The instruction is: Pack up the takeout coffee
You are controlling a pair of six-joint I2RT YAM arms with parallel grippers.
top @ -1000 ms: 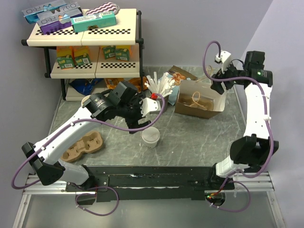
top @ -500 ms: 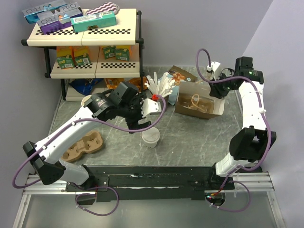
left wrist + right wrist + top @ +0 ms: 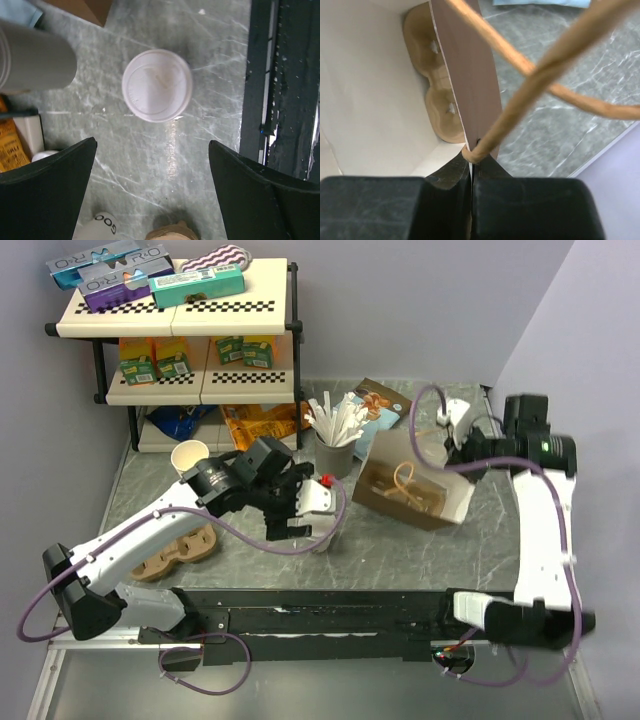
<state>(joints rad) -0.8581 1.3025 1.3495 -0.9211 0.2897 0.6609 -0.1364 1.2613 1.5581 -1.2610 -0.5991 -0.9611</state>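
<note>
One takeout coffee (image 3: 157, 85) — under left end effector (image 3: 152, 145)

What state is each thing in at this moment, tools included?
takeout coffee: lid on, upright on the table, not held.
left tool: open, above the coffee.
right tool: shut on the paper bag's wall.
paper bag: open, tilted, with a cup carrier inside.
lidless cup: upright, not held.
</note>
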